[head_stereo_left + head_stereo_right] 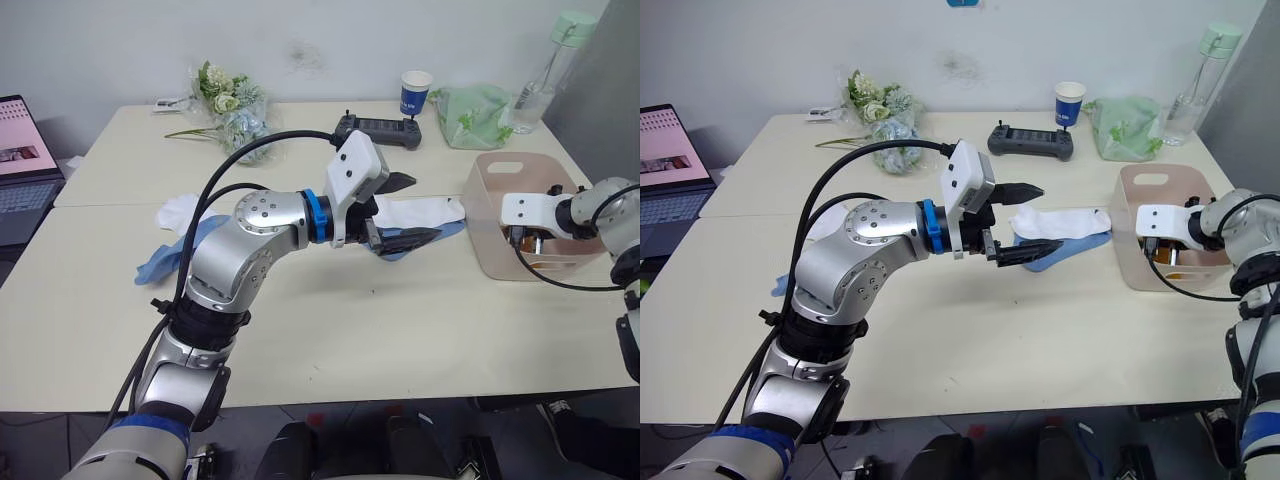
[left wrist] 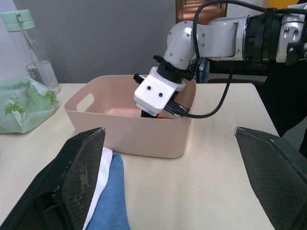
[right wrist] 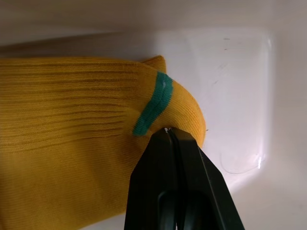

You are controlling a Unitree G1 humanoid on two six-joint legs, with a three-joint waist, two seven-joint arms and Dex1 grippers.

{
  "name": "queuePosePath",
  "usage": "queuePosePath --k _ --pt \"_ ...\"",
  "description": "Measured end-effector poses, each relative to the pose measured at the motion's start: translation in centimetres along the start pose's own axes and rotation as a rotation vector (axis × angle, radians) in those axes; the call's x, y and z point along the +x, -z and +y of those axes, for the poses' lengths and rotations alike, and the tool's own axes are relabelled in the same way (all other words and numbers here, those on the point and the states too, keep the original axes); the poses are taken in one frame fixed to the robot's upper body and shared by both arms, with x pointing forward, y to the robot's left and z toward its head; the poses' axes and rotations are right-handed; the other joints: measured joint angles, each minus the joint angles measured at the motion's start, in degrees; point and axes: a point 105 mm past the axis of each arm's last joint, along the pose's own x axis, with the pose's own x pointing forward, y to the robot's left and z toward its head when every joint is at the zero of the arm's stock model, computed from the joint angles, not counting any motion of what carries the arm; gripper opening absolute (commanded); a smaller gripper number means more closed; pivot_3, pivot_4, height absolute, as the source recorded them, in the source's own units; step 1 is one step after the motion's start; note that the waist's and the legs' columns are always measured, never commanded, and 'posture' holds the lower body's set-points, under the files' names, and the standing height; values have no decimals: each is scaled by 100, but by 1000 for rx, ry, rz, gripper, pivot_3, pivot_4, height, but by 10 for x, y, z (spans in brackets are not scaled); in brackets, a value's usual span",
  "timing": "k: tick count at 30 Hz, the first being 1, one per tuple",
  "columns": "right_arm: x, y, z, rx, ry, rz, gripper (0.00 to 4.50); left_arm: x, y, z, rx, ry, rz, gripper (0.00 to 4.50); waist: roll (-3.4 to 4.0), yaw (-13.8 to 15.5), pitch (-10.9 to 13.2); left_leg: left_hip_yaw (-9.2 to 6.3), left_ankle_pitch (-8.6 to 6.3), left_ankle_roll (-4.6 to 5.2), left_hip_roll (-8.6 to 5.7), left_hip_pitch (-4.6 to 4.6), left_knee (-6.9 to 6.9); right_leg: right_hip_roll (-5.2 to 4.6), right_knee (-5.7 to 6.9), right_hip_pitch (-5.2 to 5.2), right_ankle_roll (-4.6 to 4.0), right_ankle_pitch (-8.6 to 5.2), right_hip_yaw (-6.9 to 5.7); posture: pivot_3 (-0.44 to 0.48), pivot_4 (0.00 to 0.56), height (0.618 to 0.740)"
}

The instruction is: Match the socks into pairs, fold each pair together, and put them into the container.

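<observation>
At frame right, the right pincer (image 3: 168, 132), pinched on the mustard socks (image 3: 72, 129) inside the pink container (image 1: 490, 240), could drag them back out if raised unopened; the left pincer (image 1: 408, 212) is spread mid-frame.

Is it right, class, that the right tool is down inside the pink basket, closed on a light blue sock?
Not quite. The right tool is inside the pink basket and closed, but on a mustard-orange sock with a green stripe, as the right wrist view shows.
</observation>
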Motion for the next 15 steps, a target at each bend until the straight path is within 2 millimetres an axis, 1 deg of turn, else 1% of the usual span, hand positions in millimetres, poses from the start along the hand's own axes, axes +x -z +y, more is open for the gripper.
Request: queuePosePath --k 2,4,6,9,11,13,15 --pt "-3 -1 -4 -1 7 -2 42 -1 0 0 4 -1 4 4500 0 -3 0 -1 0 0 1 0 0 0 0 0 0 0 0 0 150 740" --pt "-10 -2 -11 2 23 -4 42 -2 0 0 8 -4 7 4500 1 -4 0 -1 0 0 0 0 -1 0 1 -1 0 0 1 0 150 740" --pt "-25 -5 -26 2 66 -8 42 -4 1 1 5 -9 15 4500 1 -5 0 -1 0 0 0 0 -2 0 1 -3 0 0 4 0 150 740" --pt "-57 -16 -57 29 183 -68 42 -13 6 7 -14 -47 29 4500 1 -19 0 -5 0 0 3 1 -6 0 1 -5 0 0 3 0 150 740" --pt "-74 -34 -74 65 259 -172 42 -24 11 15 -24 -100 44 4500 1 -50 0 -8 0 0 6 3 -8 2 2 -5 0 0 4 0 150 740" --pt "-83 -57 -84 109 309 -302 42 -36 17 22 -38 -150 53 4500 1 -86 0 -9 0 0 8 5 -8 1 5 -3 -1 0 4 0 150 740" --pt "-84 -92 -86 165 331 -494 42 -50 26 27 -60 -208 66 4500 1 -114 -1 -16 0 0 8 4 -7 -1 6 -2 -1 1 2 0 150 740"
